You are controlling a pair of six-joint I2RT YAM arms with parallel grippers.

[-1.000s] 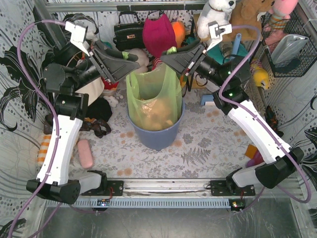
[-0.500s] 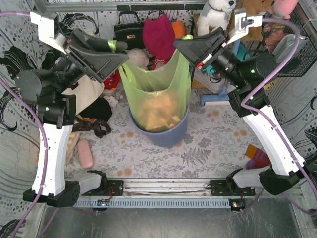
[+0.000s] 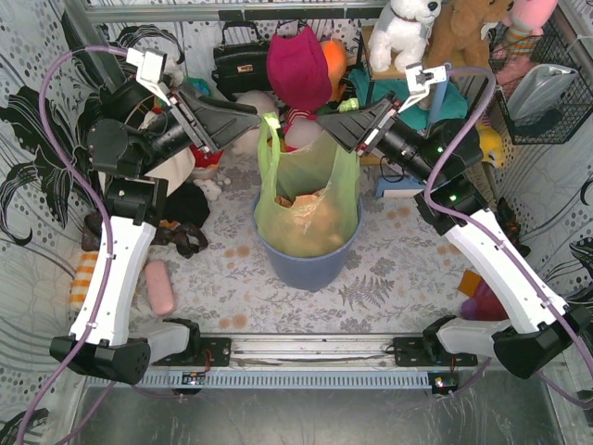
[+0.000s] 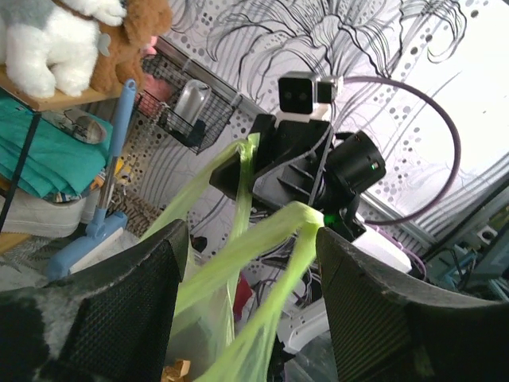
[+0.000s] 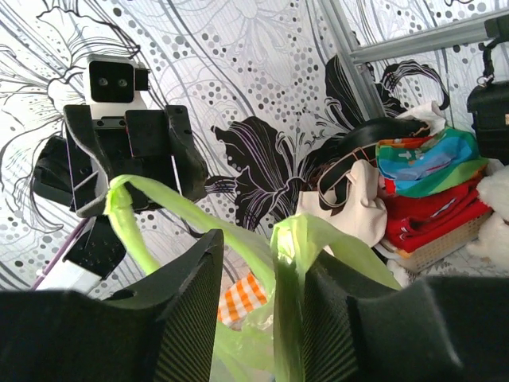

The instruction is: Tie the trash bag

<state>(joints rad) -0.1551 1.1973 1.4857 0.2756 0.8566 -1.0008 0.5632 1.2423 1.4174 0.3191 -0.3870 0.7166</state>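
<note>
The trash bag (image 3: 306,199) sits in the bin (image 3: 306,267) at the middle of the desk (image 3: 398,269). The left fingers (image 4: 119,318) stand wide apart with the left handle (image 4: 278,235) hooked over one of them, unpinched, and the right fingers (image 5: 183,318) stand partly apart with the right handle (image 5: 288,239) draped over one tip. Both arms are raised, elbows out, wrists facing each other across the bag's mouth. To knot well, each handle should probably be pinched firmly, kept taut and crossed over the other, lest a strap slip off.
</note>
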